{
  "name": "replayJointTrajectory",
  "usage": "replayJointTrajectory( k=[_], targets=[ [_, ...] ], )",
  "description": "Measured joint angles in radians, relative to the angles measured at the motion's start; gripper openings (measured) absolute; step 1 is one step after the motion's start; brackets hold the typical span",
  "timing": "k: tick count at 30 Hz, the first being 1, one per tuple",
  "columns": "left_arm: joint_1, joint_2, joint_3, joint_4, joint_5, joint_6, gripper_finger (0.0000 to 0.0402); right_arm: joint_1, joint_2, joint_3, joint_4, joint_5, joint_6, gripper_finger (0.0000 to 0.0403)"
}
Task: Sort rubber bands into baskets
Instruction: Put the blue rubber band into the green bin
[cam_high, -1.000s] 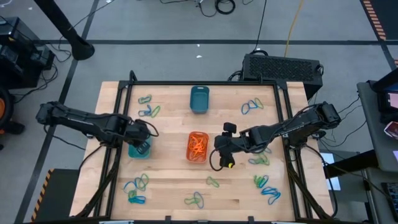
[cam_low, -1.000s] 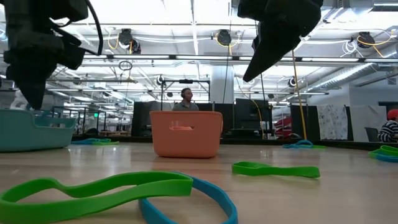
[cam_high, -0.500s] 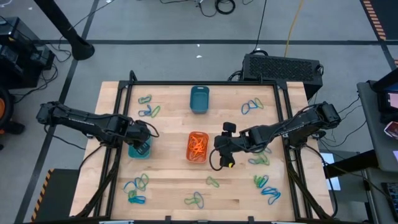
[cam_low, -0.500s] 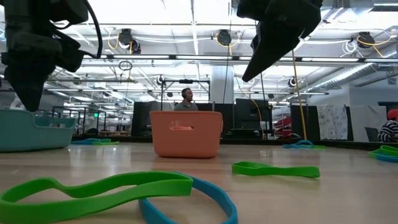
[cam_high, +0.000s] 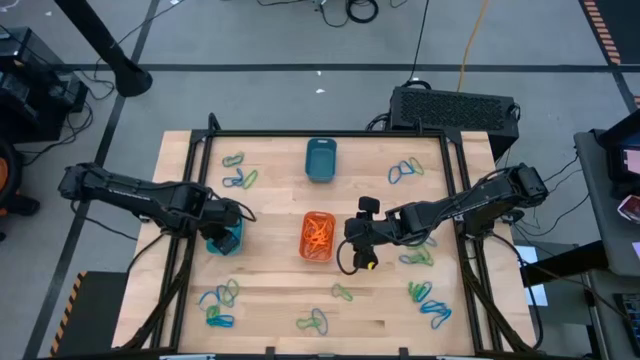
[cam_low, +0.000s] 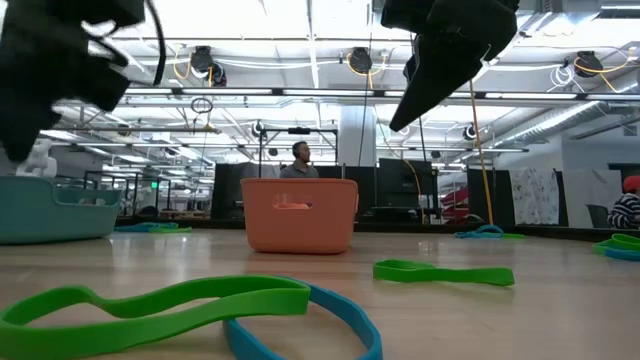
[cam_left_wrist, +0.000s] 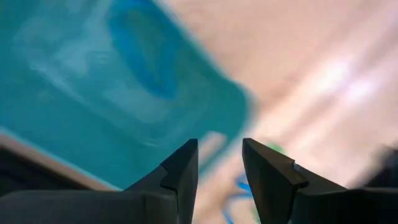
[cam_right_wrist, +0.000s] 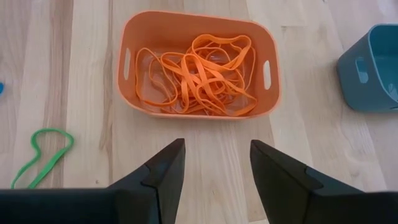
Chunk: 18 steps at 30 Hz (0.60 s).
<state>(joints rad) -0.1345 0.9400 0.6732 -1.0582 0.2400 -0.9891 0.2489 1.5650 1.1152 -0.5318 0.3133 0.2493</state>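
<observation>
The turquoise basket (cam_high: 228, 243) (cam_low: 50, 208) stands at the table's left. My left gripper (cam_high: 222, 232) (cam_left_wrist: 219, 163) hovers above it, open, with nothing between its fingers. A blue rubber band (cam_left_wrist: 142, 57) lies blurred inside this basket. The orange basket (cam_high: 317, 236) (cam_right_wrist: 199, 65), at the table's middle, holds a tangle of orange rubber bands (cam_right_wrist: 202, 74). My right gripper (cam_high: 352, 232) (cam_right_wrist: 214, 168) hangs open and empty just to its right. The dark teal basket (cam_high: 321, 160) stands at the far middle. Loose green and blue rubber bands (cam_high: 218, 295) lie flat on the wood.
Green and blue bands lie in clusters at the far left (cam_high: 238, 172), the far right (cam_high: 405, 170), the right (cam_high: 418, 258) and along the near edge (cam_high: 315, 320) (cam_low: 160, 305). One green band (cam_right_wrist: 43, 155) lies near my right gripper. A black frame (cam_high: 330, 133) borders the table.
My left gripper has gone a little toward the table's near edge above the turquoise basket. It shows blurred with motion now.
</observation>
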Motion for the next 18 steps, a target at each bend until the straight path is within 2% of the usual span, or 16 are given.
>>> replayJointTrajectory(
  k=[3,7,12,18],
  targets=[
    [-0.013,-0.001,0.076,0.001,0.013,-0.001,0.0132,0.000,0.000,0.000,0.016,0.000,0.000,0.0173],
    [-0.069,-0.002,0.177,0.015,-0.060,0.000,0.0132,0.001,0.000,0.000,0.033,0.000,0.002,0.0173],
    [-0.262,0.014,0.178,0.158,-0.097,-0.056,0.0132,0.002,0.000,0.000,0.006,-0.001,0.055,0.0173],
    [-0.523,0.157,0.127,0.307,-0.099,-0.191,0.0132,0.003,0.000,-0.001,-0.056,-0.001,0.138,0.0173]
  ],
)
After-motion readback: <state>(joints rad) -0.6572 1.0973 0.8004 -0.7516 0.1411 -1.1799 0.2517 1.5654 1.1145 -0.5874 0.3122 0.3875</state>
